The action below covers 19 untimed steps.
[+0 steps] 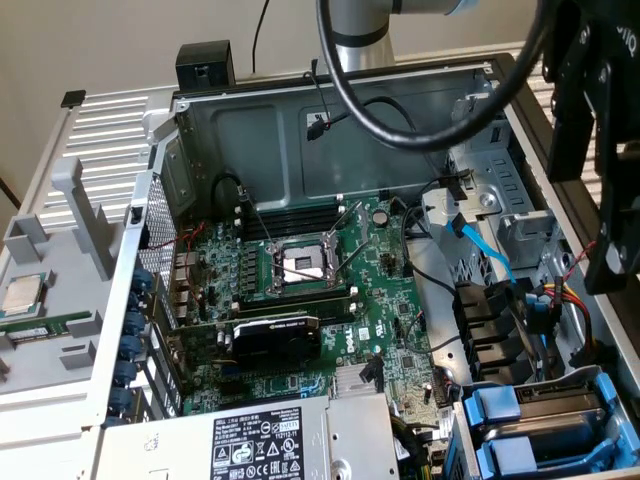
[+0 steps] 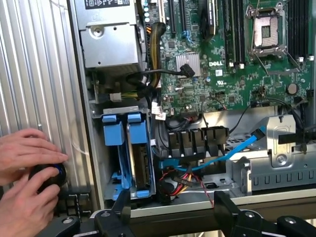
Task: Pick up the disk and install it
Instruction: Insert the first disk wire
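The jaws stand wide apart and empty. The disk (image 2: 140, 167), edge-up in its blue carrier, sits in the bay beside the power supply (image 2: 111, 44), just off one jaw, its long axis running from the power supply toward that jaw.

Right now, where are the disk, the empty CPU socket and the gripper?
disk (image 2: 137, 129), wrist view, blue carrier tab in the drive bay.
CPU socket (image 1: 300, 263), exterior view, middle of the empty socket.
gripper (image 2: 171, 197), wrist view, midway between its open fingertips.
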Tool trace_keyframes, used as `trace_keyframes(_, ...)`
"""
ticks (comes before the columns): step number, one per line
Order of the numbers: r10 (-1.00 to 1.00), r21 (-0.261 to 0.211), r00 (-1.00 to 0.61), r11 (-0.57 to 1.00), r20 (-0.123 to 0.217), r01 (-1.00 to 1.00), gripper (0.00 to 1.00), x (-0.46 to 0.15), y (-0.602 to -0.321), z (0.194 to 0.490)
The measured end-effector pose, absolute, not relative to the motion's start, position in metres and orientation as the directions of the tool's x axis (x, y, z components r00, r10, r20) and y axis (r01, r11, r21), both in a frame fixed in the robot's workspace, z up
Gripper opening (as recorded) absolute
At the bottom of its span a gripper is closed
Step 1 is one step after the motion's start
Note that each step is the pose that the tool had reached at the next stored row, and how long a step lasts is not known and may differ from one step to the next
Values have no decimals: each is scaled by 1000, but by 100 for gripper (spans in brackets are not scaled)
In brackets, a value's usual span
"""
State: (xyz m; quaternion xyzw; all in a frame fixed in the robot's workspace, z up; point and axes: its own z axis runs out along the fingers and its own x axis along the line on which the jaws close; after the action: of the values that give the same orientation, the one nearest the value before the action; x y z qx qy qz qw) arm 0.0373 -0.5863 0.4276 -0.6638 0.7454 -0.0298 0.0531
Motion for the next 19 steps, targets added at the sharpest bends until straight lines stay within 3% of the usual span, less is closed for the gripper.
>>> trace_keyframes(19,-972,-115,-229,233,-42,-966,77,56,-586,393)
